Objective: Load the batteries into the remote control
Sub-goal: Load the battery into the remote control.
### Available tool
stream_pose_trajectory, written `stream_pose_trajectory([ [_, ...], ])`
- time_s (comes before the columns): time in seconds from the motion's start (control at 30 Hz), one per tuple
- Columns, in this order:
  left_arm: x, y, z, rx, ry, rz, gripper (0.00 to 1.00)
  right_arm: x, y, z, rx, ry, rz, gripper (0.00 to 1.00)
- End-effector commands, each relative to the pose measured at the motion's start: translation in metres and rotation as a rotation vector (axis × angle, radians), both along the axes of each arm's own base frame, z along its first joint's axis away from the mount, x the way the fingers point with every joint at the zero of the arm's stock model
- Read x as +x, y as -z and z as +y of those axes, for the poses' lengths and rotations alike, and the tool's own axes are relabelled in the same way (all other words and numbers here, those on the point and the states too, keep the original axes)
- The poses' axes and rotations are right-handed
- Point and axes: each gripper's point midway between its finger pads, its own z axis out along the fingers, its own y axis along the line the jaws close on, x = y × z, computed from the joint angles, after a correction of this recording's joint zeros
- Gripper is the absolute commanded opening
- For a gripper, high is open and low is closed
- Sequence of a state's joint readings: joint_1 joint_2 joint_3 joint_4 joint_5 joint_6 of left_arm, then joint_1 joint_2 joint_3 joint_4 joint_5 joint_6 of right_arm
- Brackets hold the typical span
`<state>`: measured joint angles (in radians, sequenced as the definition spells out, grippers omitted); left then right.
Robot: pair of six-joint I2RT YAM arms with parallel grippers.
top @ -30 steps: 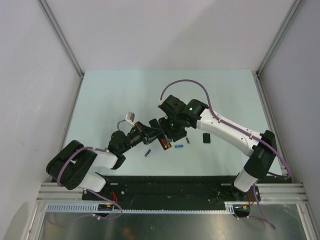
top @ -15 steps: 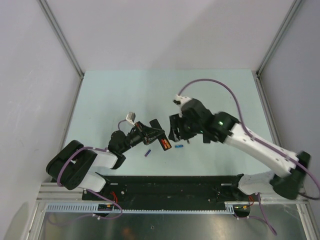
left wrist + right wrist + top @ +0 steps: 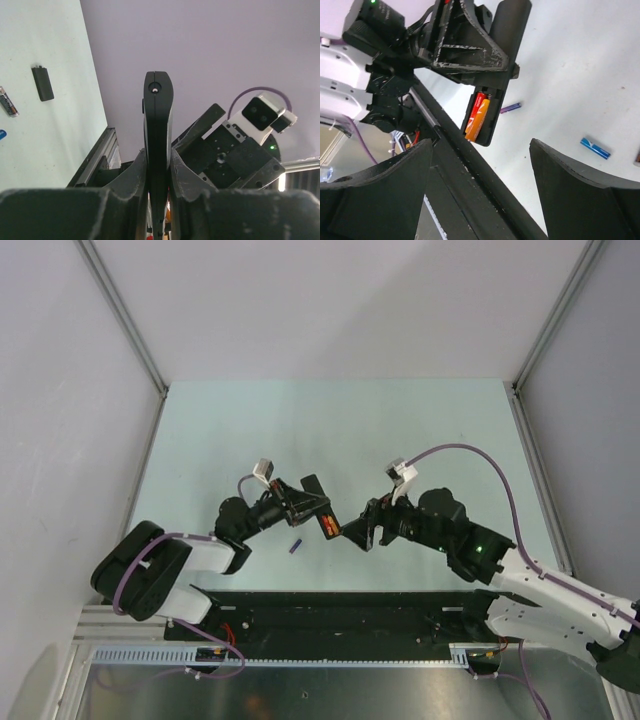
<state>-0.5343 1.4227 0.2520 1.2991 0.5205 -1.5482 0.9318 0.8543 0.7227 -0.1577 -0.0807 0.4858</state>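
Closest to me, a loose purple battery [image 3: 295,546] is lying on the table [image 3: 200,440]. Just past it the right gripper [image 3: 358,534] hangs wide open and empty, facing the remote control [image 3: 158,115]. The left gripper [image 3: 306,506] holds that clamped tight up off the table, with two orange-red batteries [image 3: 478,116] sitting in its recess.

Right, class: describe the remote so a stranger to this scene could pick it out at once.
Over the pale green table, find the left arm's hand: it is shut on a slim black bar, the remote. Unlike the tiny blue cell and purple cell lying on the table, it is long and flat, with two orange batteries in its open recess.
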Motion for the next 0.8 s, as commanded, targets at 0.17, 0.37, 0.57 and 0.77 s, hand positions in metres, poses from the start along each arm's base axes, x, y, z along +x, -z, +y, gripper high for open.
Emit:
stream_pose_trajectory([
  [0.17, -0.004, -0.049, 0.002, -0.100, 0.016, -0.112, 0.00, -0.014, -0.033, 0.018, 0.216, -0.141, -0.122, 0.83],
  [0.37, -0.004, -0.052, 0.003, -0.103, 0.009, -0.117, 0.00, -0.009, -0.020, 0.020, 0.210, -0.137, -0.106, 0.78],
  [0.57, -0.007, -0.052, 0.006, -0.106, 0.005, -0.112, 0.00, -0.003, -0.011, 0.022, 0.206, -0.136, -0.091, 0.76],
  [0.77, -0.009, -0.053, 0.006, -0.107, 0.008, -0.115, 0.00, -0.004, -0.008, 0.027, 0.212, -0.159, -0.088, 0.71],
])
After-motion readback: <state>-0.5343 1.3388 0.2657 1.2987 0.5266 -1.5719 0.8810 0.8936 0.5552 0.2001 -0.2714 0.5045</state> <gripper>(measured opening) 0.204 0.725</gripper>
